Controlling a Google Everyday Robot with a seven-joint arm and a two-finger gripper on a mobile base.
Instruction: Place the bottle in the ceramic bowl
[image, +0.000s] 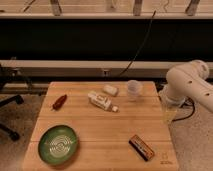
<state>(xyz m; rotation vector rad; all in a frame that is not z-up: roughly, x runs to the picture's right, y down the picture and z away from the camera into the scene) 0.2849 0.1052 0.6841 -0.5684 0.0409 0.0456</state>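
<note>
Where the counter (100, 127) comes nearest, one ceramic bowl (58, 144) sits at the left and one dark flat packet (141, 147) at the right. Farther back, one bottle (101, 102) lies at the centre, well apart from the bowl, with one reddish item (59, 102) to its left. Farthest are one white lump (110, 90) and one clear cup (134, 89). The gripper (170, 112) hangs off the right edge; I cannot tell whether it is spread or closed.

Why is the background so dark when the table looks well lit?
In the camera view, light falls on the table, while the band behind it is almost black. The bottle, bowl and cup cast only soft, short shadows. The white arm is brightest; its claw hangs at the table's right edge.
</note>
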